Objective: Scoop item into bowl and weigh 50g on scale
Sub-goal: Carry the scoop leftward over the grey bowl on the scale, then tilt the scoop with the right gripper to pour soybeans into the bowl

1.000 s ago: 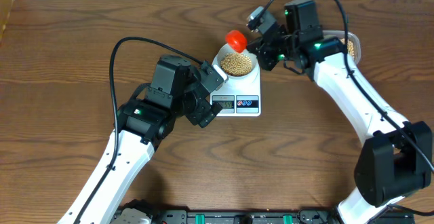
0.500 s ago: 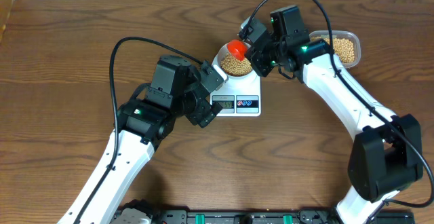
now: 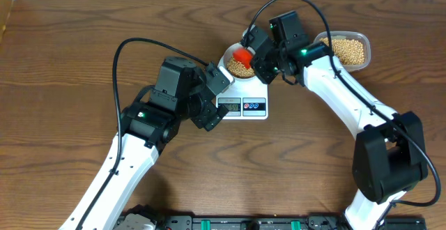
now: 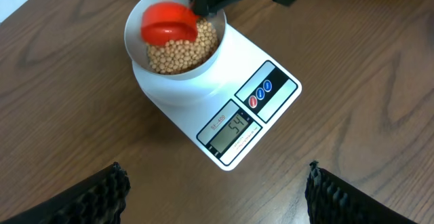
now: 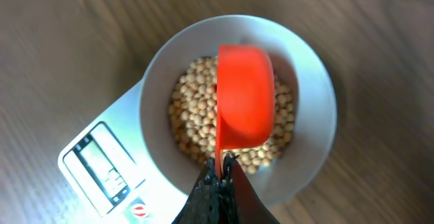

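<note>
The white bowl [image 3: 228,54] stands on the white scale [image 3: 256,93] and holds a heap of tan beans [image 3: 242,67]. My right gripper [image 3: 259,56] is shut on the handle of a red scoop [image 3: 241,54], whose cup hangs tilted over the beans [image 5: 193,112] inside the bowl [image 5: 319,95]. In the right wrist view the red scoop [image 5: 244,95] runs up from the right gripper [image 5: 222,166]. My left gripper [image 4: 215,168] is open and empty, well above the table just in front of the scale [image 4: 203,102], whose display [image 4: 234,125] reads 54.
A clear plastic tub [image 3: 365,49] with more beans sits at the back right, behind my right arm. Black cables arc above both arms. A black rail runs along the table's near edge.
My right gripper has carried the red scoop from beyond the bowl's far rim to over the beans, and the arm has shifted left. The left arm has not moved.
</note>
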Tool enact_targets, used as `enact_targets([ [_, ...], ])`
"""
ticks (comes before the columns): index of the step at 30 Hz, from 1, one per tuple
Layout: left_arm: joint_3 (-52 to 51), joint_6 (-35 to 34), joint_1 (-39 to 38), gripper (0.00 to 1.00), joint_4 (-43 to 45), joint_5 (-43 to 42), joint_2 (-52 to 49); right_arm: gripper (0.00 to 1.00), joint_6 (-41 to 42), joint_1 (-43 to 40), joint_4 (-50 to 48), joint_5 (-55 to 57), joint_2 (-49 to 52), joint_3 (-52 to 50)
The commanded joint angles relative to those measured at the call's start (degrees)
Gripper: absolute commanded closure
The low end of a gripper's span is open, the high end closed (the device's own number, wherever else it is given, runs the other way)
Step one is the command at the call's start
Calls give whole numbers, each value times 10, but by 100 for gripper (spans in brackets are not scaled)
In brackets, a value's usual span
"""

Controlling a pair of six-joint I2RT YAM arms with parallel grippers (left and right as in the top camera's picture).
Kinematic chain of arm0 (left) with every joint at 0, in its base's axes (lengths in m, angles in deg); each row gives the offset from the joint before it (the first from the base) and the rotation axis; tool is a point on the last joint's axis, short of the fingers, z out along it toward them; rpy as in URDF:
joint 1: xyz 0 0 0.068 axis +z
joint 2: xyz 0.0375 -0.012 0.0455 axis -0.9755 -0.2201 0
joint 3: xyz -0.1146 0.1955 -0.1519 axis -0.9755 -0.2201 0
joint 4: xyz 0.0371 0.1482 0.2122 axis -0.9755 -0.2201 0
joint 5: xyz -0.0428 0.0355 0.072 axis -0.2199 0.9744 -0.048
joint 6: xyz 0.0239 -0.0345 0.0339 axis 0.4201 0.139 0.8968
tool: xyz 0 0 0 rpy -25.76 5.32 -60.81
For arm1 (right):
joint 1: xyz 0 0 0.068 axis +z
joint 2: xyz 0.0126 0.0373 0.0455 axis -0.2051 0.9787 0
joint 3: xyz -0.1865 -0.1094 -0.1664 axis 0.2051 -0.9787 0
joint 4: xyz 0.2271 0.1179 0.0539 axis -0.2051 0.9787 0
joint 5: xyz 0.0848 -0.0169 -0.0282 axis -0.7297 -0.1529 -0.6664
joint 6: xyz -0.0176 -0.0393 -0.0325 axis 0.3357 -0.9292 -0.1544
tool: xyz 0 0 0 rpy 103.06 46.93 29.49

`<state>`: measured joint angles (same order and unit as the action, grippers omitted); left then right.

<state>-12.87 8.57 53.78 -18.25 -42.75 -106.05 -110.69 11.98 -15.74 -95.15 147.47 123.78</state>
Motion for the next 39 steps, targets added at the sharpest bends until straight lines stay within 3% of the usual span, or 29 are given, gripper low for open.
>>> enact_targets([
  [1,1,5,1,14,0,-7,2,99,-7,7,14,0,4,2],
  [19,1,5,1,14,0,-7,2,99,21,4,41,-45,4,2],
  [28,1,5,1,14,0,-7,2,99,80,-16,28,-50,4,2],
  [39,1,5,1,14,0,-7,2,99,121,-93,-3,-242,4,2],
])
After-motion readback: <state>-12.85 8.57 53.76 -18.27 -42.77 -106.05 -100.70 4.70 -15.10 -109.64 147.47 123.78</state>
